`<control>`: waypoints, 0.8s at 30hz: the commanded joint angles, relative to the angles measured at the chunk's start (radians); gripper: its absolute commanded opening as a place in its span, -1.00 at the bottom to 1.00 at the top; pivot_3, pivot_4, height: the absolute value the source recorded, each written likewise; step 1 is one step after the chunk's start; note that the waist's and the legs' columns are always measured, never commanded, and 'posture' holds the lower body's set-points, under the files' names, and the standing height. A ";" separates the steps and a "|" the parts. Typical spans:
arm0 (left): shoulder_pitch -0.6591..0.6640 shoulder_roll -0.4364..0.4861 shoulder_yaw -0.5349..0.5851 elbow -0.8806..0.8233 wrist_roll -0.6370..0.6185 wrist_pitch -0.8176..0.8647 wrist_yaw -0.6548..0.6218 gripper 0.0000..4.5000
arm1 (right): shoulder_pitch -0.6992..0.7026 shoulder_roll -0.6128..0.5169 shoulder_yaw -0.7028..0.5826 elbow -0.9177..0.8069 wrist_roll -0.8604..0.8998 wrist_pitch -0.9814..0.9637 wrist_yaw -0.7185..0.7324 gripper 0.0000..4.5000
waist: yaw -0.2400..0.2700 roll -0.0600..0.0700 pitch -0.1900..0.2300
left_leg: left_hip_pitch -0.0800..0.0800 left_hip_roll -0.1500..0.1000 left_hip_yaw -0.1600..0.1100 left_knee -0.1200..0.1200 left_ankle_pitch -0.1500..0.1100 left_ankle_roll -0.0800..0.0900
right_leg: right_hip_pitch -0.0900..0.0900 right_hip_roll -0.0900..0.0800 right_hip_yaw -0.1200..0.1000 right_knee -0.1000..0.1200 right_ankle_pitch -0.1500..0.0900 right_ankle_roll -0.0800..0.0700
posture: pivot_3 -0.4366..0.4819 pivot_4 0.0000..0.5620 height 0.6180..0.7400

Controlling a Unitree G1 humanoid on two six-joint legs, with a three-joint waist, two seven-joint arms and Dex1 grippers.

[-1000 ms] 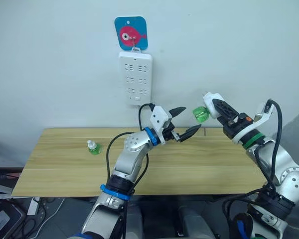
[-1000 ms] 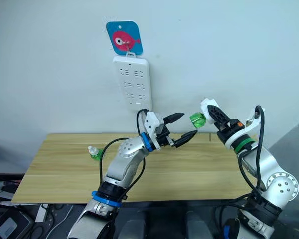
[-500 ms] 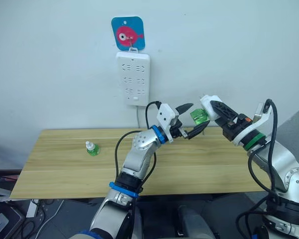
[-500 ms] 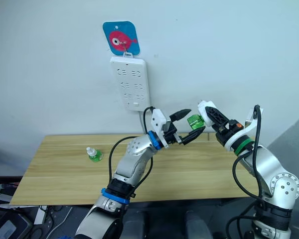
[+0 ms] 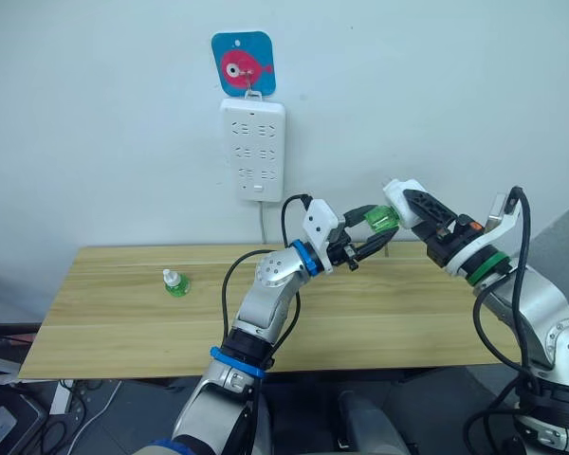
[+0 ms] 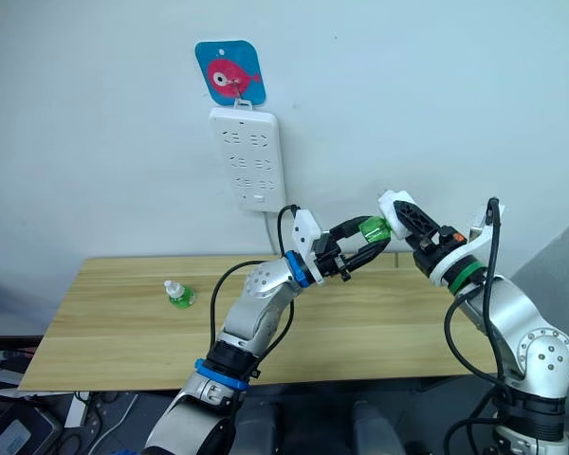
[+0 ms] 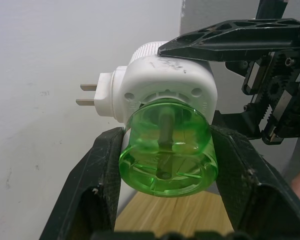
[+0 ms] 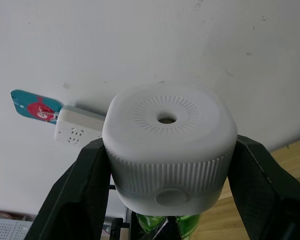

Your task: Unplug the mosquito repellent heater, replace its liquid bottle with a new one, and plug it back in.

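Now your right pincer grips the mosquito repellent heater steady, letting your left pincer clamp its green bottle for removal.

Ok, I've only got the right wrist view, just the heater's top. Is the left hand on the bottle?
Observer: Yes. The left hand has a finger on each side of the green bottle under the heater.
Operator: Is it unplugged?
Observer: Yes, its prongs are bare, away from the power strip.
Operator: And the new one?
Observer: A spare bottle stands on the table, toward the robot's left.
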 commanded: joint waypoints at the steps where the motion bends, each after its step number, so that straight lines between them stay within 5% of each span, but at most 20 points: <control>1: 0.002 -0.014 -0.009 -0.008 0.000 -0.012 0.010 0.03 | -0.009 -0.015 0.005 -0.066 0.044 -0.025 0.025 0.30 | 0.000 0.000 0.000 | 0.000 0.000 0.000 0.000 0.000 0.000 | 0.000 0.000 0.000 0.000 0.000 0.000 | 0.30 -0.38 1.00; 6: 0.000 -0.011 -0.006 -0.009 0.007 -0.010 0.022 0.03 | -0.004 -0.023 0.024 -0.077 0.050 -0.034 0.031 0.30 | 0.000 0.000 0.000 | 0.000 0.000 0.000 0.000 0.000 0.000 | 0.000 0.000 0.000 0.000 0.000 0.000 | 0.30 -0.38 1.00; 11: -0.019 0.060 -0.013 -0.021 -0.013 -0.013 -0.091 0.03 | 0.015 -0.092 0.051 -0.075 0.072 0.013 0.070 0.99 | 0.000 0.000 0.000 | 0.000 0.000 0.000 0.000 0.000 0.000 | 0.000 0.000 0.000 0.000 0.000 0.000 | 0.30 -0.38 1.00; 19: -0.063 0.210 -0.046 0.036 -0.057 -0.060 -0.412 0.03 | -0.004 -0.340 0.046 0.118 0.105 0.338 0.342 0.99 | 0.001 0.000 0.000 | 0.000 0.000 0.001 0.001 0.000 0.000 | 0.000 0.000 0.001 0.000 0.000 0.000 | 0.30 -0.35 1.00; 24: -0.083 0.229 -0.060 0.071 -0.052 -0.107 -0.507 0.03 | -0.048 -0.438 0.075 0.227 0.105 0.504 0.512 0.99 | 0.001 -0.001 0.001 | 0.000 0.000 0.001 0.001 0.000 0.000 | 0.000 0.000 0.001 0.000 0.000 0.000 | 0.34 -0.31 1.00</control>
